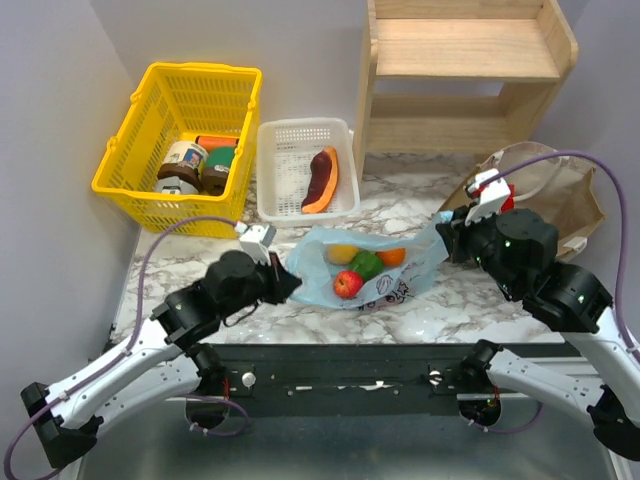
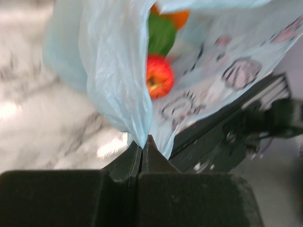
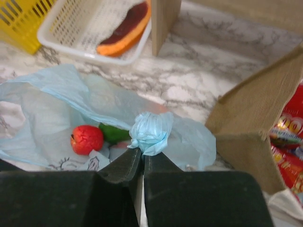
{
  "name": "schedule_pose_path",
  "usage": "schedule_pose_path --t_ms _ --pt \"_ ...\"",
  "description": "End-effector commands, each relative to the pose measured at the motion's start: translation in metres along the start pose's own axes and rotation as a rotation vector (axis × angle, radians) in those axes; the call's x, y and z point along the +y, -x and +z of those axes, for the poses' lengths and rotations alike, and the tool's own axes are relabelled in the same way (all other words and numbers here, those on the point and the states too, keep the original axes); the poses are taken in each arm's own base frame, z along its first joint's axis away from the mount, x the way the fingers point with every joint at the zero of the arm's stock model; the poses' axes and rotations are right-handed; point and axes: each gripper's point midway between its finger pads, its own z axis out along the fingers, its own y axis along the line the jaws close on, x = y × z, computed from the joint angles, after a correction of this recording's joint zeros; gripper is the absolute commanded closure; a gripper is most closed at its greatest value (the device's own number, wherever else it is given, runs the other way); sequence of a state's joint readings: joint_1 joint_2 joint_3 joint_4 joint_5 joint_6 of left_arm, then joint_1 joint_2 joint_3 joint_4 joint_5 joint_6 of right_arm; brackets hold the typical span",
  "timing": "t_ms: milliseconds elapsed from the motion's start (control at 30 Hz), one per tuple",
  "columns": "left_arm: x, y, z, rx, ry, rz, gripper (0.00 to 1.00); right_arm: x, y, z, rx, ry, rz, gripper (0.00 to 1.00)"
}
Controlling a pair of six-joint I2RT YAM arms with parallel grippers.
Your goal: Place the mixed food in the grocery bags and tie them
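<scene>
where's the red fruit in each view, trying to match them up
Top external: red fruit lower centre, inside the light-blue bag.
Left wrist: upper centre, between bag folds, green fruit above it.
Right wrist: lower left, green fruit at its right.
Shared landmark: the light-blue bag around it.

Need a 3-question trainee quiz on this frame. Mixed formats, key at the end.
1. True or false: the left end effector and the right end effector are both shut on the blue bag.
2. What lies in the white tray?
3. The red snack packets are in: A) the blue bag B) the brown bag C) the white tray.

Key: 1 true; 2 the purple-and-orange wedge; 3 B.
</scene>
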State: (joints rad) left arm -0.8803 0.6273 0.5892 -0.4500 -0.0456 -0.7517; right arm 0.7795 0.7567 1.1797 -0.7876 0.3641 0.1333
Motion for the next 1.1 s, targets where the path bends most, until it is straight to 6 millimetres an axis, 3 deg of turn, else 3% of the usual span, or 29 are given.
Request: schedule_pose_path --t_ms 0,33,133,233,367,533,667,700,767,833,867,933,1067 --pt "-0.055 0.139 -0.055 -0.360 -0.007 0.218 1.00 -0.009 0.094 -0.025 -0.253 -0.017 -0.052 0.90" --pt "-0.062 0.153 -0.064 -0.388 -0.007 0.241 1.00 -0.011 0.118 -0.035 -0.320 -0.019 -0.041 0.90" --pt "-0.083 0.192 -0.091 -0.470 -0.021 0.302 1.00 -0.015 0.148 -0.048 -0.427 -0.030 -0.043 0.90" --pt "-0.091 0.202 -0.094 -0.458 -0.023 0.333 1.00 -0.017 0.154 -0.049 -0.465 -0.044 -0.040 0.90" --pt "-0.075 0.196 -0.081 -0.413 0.019 0.335 1.00 -0.011 0.132 -0.028 -0.413 -0.044 -0.052 0.90" --pt "-0.040 0.186 -0.048 -0.329 0.037 0.360 1.00 0.002 0.079 0.021 -0.252 -0.043 -0.071 0.90" --pt "-0.023 0.191 -0.022 -0.259 0.011 0.388 1.00 0.009 0.061 0.036 -0.181 -0.031 -0.079 0.85" --pt "-0.028 0.199 -0.023 -0.260 -0.003 0.404 1.00 0.009 0.061 0.036 -0.175 -0.030 -0.082 0.80" --pt "-0.024 0.197 -0.013 -0.203 -0.015 0.411 1.00 0.008 0.068 0.029 -0.186 -0.025 -0.082 0.60" --pt "-0.024 0.203 -0.012 -0.194 -0.013 0.449 1.00 0.008 0.076 0.022 -0.204 -0.013 -0.094 0.29" --pt "-0.020 0.202 -0.007 -0.174 -0.005 0.453 1.00 0.006 0.084 0.016 -0.228 -0.011 -0.091 0.21" --pt "-0.017 0.206 -0.006 -0.182 0.011 0.459 1.00 0.006 0.092 0.007 -0.254 -0.001 -0.102 0.10" --pt "-0.021 0.222 -0.006 -0.257 -0.025 0.472 1.00 -0.005 0.116 -0.016 -0.309 -0.020 -0.136 0.02"
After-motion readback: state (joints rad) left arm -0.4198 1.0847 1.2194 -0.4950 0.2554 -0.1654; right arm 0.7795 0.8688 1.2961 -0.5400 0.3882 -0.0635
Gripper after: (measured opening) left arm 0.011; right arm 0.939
